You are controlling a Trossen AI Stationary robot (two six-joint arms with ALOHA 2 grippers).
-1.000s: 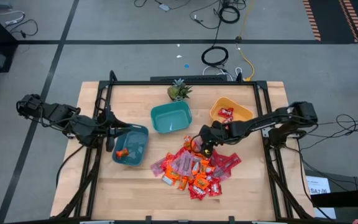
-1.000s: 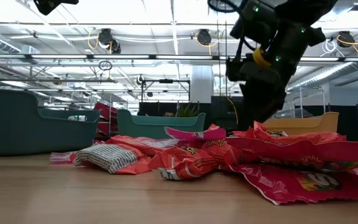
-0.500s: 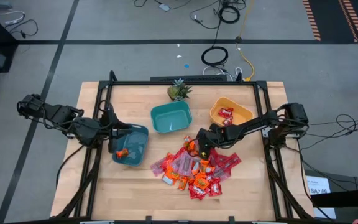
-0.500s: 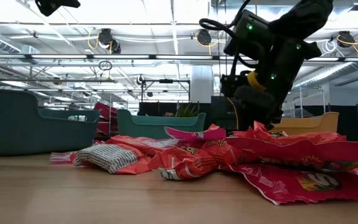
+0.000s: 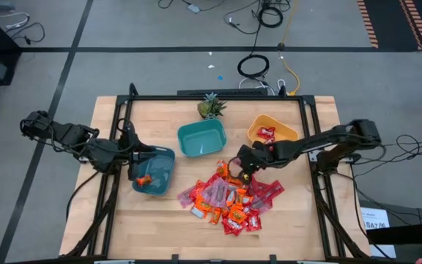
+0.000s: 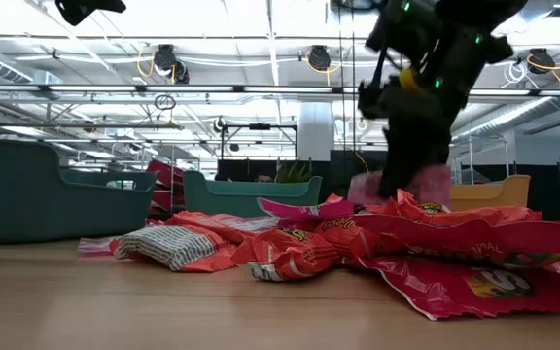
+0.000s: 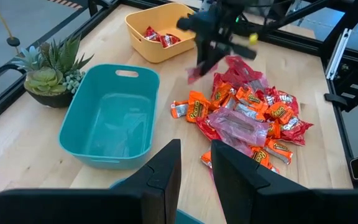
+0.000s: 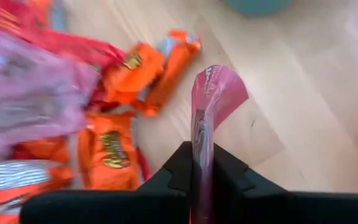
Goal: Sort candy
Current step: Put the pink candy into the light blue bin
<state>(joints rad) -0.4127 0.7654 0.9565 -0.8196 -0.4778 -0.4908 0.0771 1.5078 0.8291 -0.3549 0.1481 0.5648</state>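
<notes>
The right claw, spread over the candy pile a second ago, now pinches a pink wrapper and has lifted it off the heap near the counter's middle. The left claw stays over the blue bowl, fingers slightly apart, holding nothing visible.

place: lab/workshop | cues: ceiling trusses, floor cables
</notes>
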